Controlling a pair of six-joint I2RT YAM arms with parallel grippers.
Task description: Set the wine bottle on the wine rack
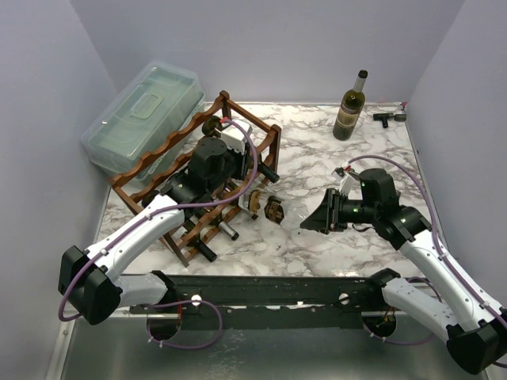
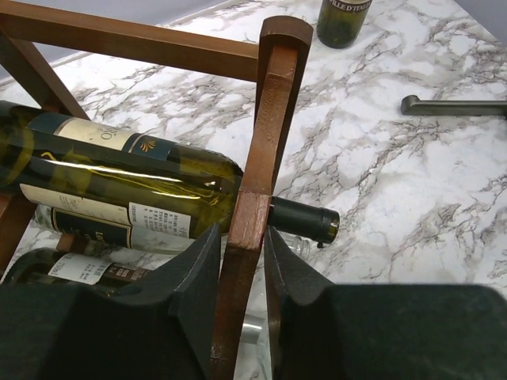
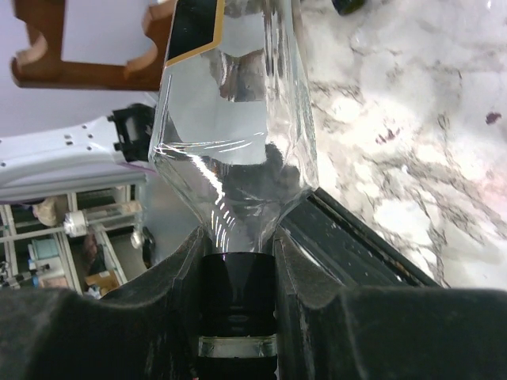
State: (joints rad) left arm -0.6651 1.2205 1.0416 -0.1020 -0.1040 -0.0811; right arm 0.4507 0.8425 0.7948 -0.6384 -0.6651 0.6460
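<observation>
The left gripper clamps a wooden bar of the wine rack. To its right, the right gripper grips the clear wine bottle by its neck.

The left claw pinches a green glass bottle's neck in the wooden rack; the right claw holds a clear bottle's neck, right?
No: the left wrist view shows the left gripper gripping a rail of the reddish-brown wooden wine rack, not the green glass bottle. The right gripper holds the clear glass bottle by its neck.
</observation>
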